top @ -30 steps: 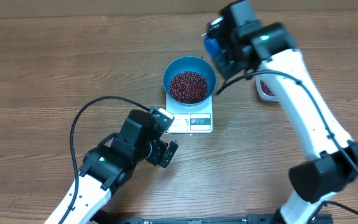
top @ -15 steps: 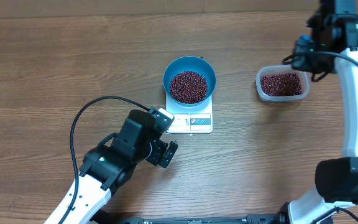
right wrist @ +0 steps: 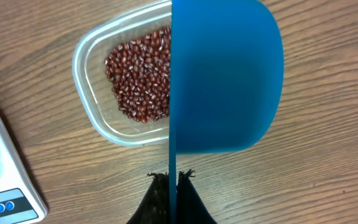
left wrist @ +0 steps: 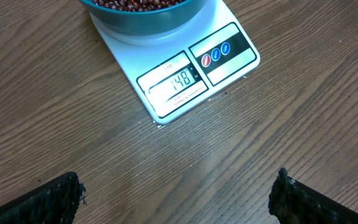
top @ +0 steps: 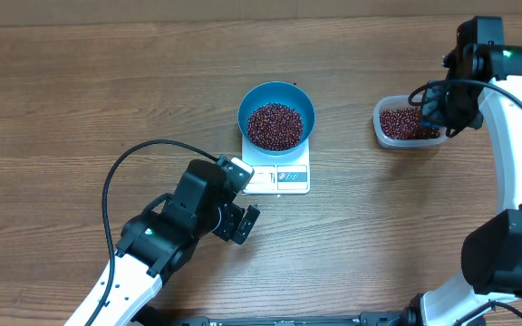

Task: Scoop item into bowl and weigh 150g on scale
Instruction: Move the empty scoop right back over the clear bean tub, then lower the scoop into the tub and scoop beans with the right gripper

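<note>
Blue bowl [top: 246, 105] sits on scale [top: 288, 178] beyond left gripper [top: 243, 223].

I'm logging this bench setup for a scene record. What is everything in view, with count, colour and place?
large round bright blue bowl: one, blue, on the scale
small dark red-brown beans: many, red-brown, heaped in the bowl, more in the tub
small white square kitchen scale: one, white, mid-table, display showing 148
clear plastic rounded-rectangle tub: one, clear, right of the scale, apart from it
small blue handled scoop: one, blue, above the tub's rim
wooden table: one, brown, under everything
left tool: one, black, open, empty, before the scale's front
right tool: one, black, shut on the scoop's handle
</note>
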### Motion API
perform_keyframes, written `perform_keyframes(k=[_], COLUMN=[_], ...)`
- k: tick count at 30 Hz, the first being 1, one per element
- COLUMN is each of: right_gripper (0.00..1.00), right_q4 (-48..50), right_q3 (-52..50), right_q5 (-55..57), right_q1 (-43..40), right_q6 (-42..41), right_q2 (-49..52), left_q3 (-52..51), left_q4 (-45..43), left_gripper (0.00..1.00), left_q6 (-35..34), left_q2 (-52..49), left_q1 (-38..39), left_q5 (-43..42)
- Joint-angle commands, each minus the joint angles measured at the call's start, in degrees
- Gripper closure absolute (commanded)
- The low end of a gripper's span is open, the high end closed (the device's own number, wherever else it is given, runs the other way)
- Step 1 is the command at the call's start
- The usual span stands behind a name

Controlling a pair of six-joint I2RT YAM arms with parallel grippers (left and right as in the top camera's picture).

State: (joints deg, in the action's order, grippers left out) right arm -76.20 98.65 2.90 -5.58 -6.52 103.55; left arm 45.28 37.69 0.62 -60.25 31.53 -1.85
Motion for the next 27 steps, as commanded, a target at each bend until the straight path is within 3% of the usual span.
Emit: perform_keyframes(k=[1,27], right_gripper=[0.96,0.96], right_q4=[0.9,8.7], right_q3=[-1.1,-9.1], right_q5=[-0.5,-1.7], right_q1=[0.2,1.9], right_q6=[-0.5,2.3], right_q2=[-1.3,-0.9], left_q3=[-0.1,-0.1], left_q4=[-0.1,-0.1], left_gripper=[0.00,0.00], left_q6=[0.7,0.7], left_q2=[-0.4,-0.4], left_q1=[0.3,0.3], left_q5=[0.4,0.4])
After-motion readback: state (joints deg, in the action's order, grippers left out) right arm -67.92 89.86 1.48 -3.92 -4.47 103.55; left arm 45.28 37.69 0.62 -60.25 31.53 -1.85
